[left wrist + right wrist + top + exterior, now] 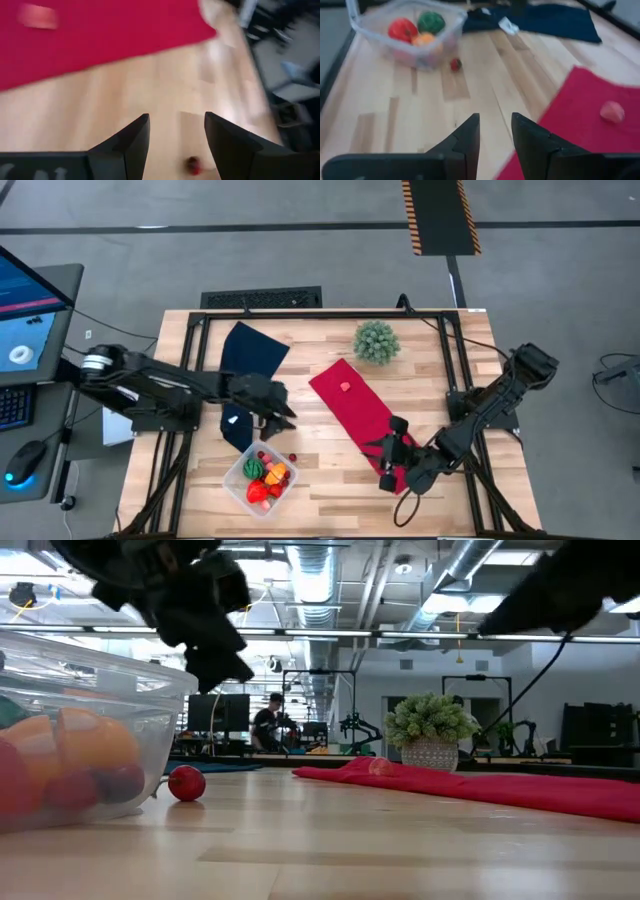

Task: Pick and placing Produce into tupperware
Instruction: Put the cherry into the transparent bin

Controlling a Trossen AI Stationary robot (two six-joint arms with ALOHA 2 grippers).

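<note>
The clear tupperware [262,477] stands near the table's front edge, left of centre, with several pieces of red, orange and green produce inside [415,27]. A small red berry [292,457] lies on the wood just right of it [186,783]. A pink piece [345,387] rests on the red cloth [352,415]. My left gripper [280,412] hovers open above the table, just beyond the tupperware; the berry [193,165] shows on the wood between its fingers. My right gripper [392,450] hangs open over the red cloth's near end, empty [495,120].
A dark blue cloth [245,375] lies at the back left, under my left arm. A spiky green plant ball [377,342] stands at the back centre. Bare wood lies between the tupperware and the red cloth [485,75]. A black frame edges the table [300,315].
</note>
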